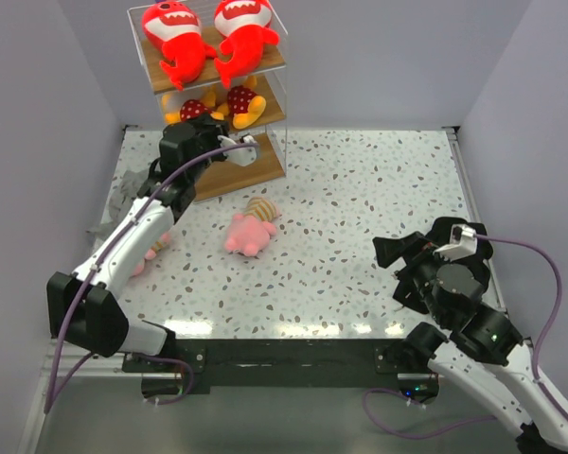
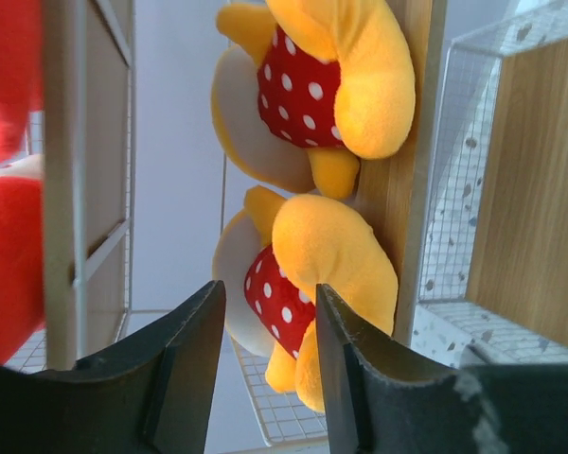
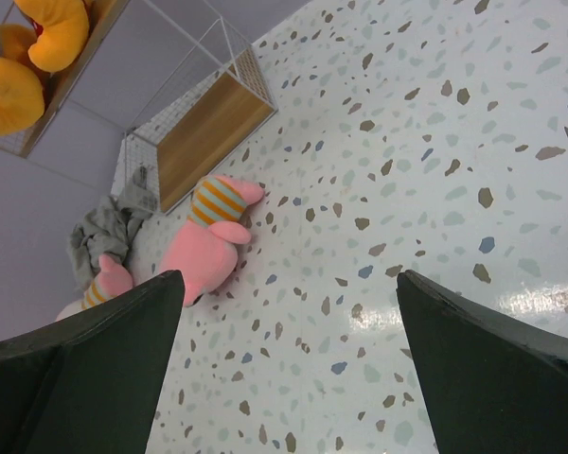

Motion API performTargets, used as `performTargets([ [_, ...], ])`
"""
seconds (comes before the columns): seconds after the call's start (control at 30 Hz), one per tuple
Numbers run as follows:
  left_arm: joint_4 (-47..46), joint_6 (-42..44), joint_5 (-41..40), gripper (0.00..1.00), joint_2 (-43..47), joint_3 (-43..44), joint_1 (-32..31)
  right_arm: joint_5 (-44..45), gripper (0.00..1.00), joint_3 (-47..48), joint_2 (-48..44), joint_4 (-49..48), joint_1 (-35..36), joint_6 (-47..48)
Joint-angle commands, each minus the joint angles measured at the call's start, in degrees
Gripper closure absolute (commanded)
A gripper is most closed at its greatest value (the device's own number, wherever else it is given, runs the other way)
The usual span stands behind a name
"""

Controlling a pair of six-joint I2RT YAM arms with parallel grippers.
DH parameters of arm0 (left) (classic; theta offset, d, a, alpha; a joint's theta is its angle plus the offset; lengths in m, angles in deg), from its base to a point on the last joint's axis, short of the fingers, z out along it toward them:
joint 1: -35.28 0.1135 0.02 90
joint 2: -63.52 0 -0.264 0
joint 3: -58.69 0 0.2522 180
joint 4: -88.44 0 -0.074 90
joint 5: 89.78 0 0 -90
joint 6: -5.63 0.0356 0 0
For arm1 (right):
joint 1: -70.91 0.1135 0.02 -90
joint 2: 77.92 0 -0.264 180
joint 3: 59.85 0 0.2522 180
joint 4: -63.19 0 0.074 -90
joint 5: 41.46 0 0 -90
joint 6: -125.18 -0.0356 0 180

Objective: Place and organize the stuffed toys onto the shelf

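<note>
At the far left, a crumpled grey cloth [image 1: 121,194] on the white speckled tabletop [image 1: 360,189]. Just nearer, a pink plush toy with beige stripes [image 1: 153,250], partly hidden under the left arm [image 1: 137,232]. Then the left jaws, up at the middle board of the tall white-wire, wooden-board shelf [image 1: 251,170]: parted a little, gripping nothing, close before one of two yellow-orange plush toys in red polka-dot clothes [image 2: 331,265] side by side on that board. On the top board, two red plush sharks with white mouths [image 1: 175,38]. In front of the shelf's foot, a second pink striped plush toy [image 1: 248,230] lying on the tabletop. At the near right, on the right arm [image 1: 473,326], the right jaws spread wide and empty.
</note>
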Motion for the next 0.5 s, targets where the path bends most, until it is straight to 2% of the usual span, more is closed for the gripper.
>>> performTargets([
  [0.0,-3.93,-10.48,5.4,0.49,6.97,-1.82,-1.78,-0.79,0.02,1.26,2.28,-0.89,-0.14,-2.12],
  [0.07,-3.58,-15.47,6.98,0.4,8.48,-3.15,-3.53,-1.58,0.02,1.7,3.15,0.08,-0.14,-2.83],
  [0.23,-2.61,-28.31,6.12,0.38,12.78,-7.45,-8.97,-3.78,0.02,2.14,4.3,0.51,-0.14,-3.98],
  [0.27,-1.65,-35.04,6.11,0.38,13.92,-7.72,-9.42,-3.95,0.02,2.32,4.47,1.04,-0.14,-4.24],
  [0.33,0.64,-43.32,6.29,0.38,14.81,-8.51,-9.78,-4.83,0.02,2.23,4.74,2.18,-0.14,-4.59],
  [0.37,0.64,-51.72,5.07,0.39,15.51,-8.95,-9.78,-5.1,0.02,2.06,4.74,2.36,-0.14,-4.24],
  [0.43,5.03,-59.59,3.22,0.39,16.04,-10.71,-9.78,-5.54,0.02,2.14,4.56,3.59,-0.14,-3.98],
  [0.47,6.26,-67.46,-0.1,0.39,16.13,-11.23,-9.78,-5.71,0.02,2.23,4.39,3.86,-0.14,-3.89],
])
